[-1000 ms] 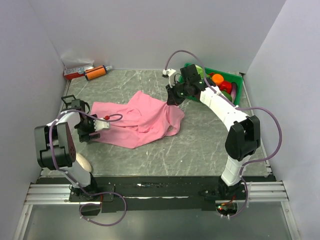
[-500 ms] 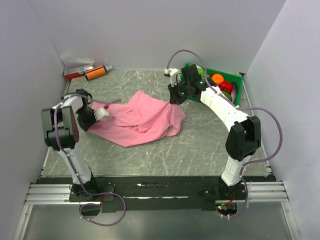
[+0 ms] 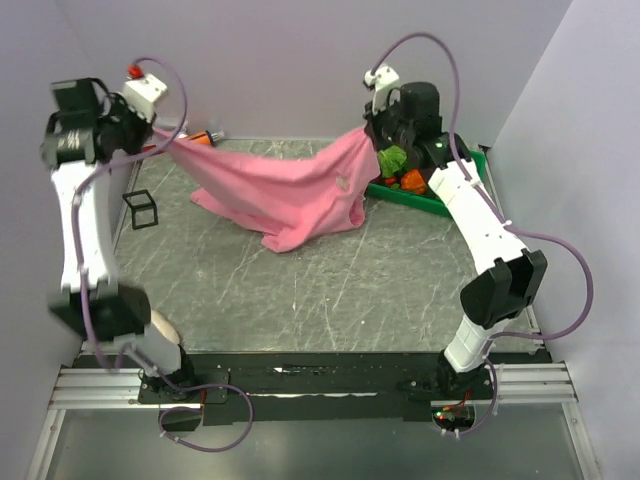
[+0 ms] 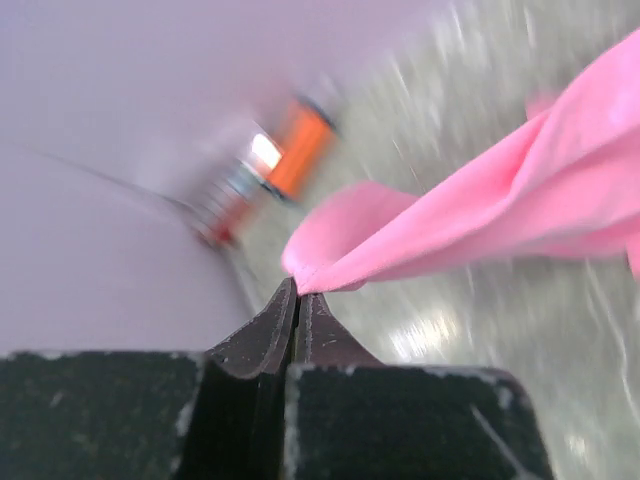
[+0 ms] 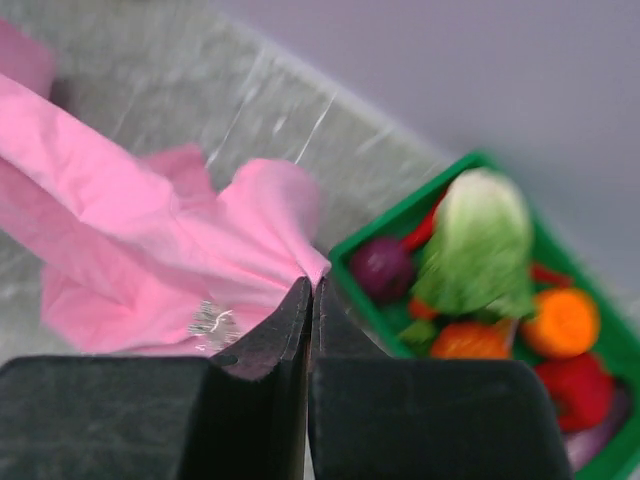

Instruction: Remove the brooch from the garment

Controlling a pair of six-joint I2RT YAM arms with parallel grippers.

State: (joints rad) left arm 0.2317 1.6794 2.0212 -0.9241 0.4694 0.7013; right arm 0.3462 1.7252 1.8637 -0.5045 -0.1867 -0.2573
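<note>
The garment [image 3: 290, 190], a pink T-shirt, hangs stretched in the air between my two grippers, its lower folds sagging toward the table. My left gripper [image 3: 160, 130] is raised at the far left and shut on one corner of the cloth [image 4: 480, 220], fingertips pinched together [image 4: 298, 290]. High at the back right, my right gripper [image 3: 372, 130] is shut on the opposite edge [image 5: 312, 282]. The brooch [image 5: 213, 325] is a tiny silvery-white speck on the pink cloth [image 5: 150, 220] just below and left of the right fingertips. From above the brooch [image 3: 343, 184] shows faintly.
A green bin [image 3: 410, 196] of toy vegetables stands at the back right, right under the right gripper; its rim [image 5: 385, 235] is well below the fingers. An orange tube [image 4: 300, 155] lies at the back left wall. A small black frame [image 3: 141, 209] sits at the table's left.
Both arms have risen and spread apart, lifting the shirt off the table and pulling it taut. The left gripper closed on the shirt's left corner.
</note>
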